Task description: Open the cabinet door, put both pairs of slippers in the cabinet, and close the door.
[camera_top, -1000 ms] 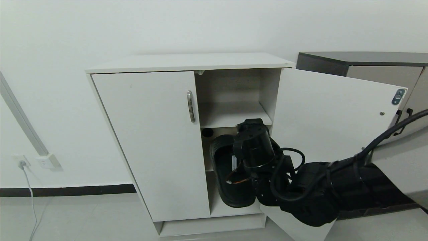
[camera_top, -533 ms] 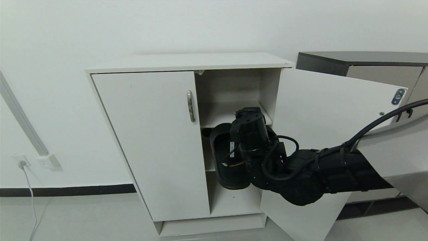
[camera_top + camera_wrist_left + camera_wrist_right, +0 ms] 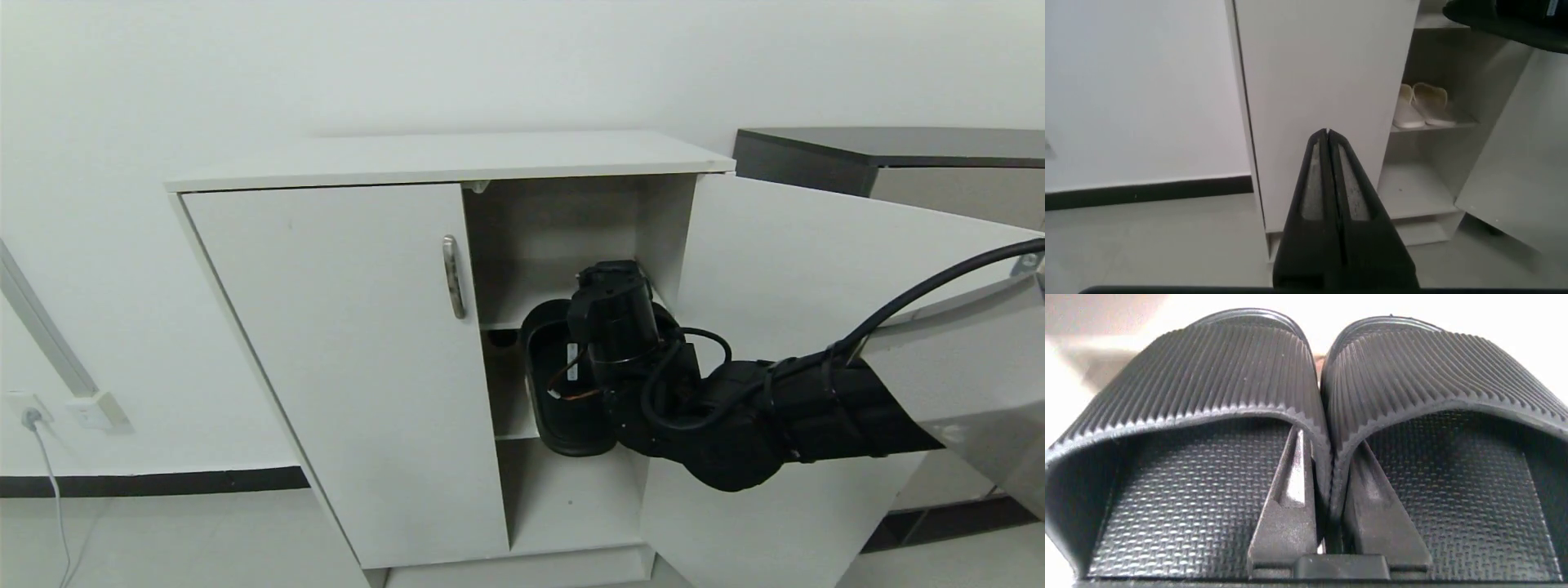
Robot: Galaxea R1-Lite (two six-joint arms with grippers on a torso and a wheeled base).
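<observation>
Entry: we found the right gripper (image 3: 1329,441) clamped on the black slippers (image 3: 549,416). One of its fingers (image 3: 1290,498) sat inside each slipper, pinching the two adjoining strap walls together. The pair hung on end in the opening of the cabinet (image 3: 441,159), at about 5 o'clock from the handle (image 3: 452,278) of the shut left door (image 3: 326,351). The right door (image 3: 784,261) stood wide open toward 3 o'clock. The pair's top end overlapped the front edge of the upper shelf (image 3: 502,310), and its bottom end overlapped the lower shelf (image 3: 513,431). The cream slippers (image 3: 1421,104) already lay on a shelf inside. The left gripper (image 3: 1327,139) hung out in front of the cabinet, jaws pressed together on nothing. We judged the step in hand to be stowing the second pair, with only the door closing to follow; which compartment was meant we could not tell. Notes for doing it well:
- Tip the pair flat before advancing, since on end it spanned two shelf edges and would likely catch.
- Steer clear of the cream pair.
- Keep the pinch firm, because only soft strap walls were held and one slipper could sag out.
- Release only once the soles rest on a shelf.
- Back out toward 6 o'clock, clear of the door at 3 o'clock.
</observation>
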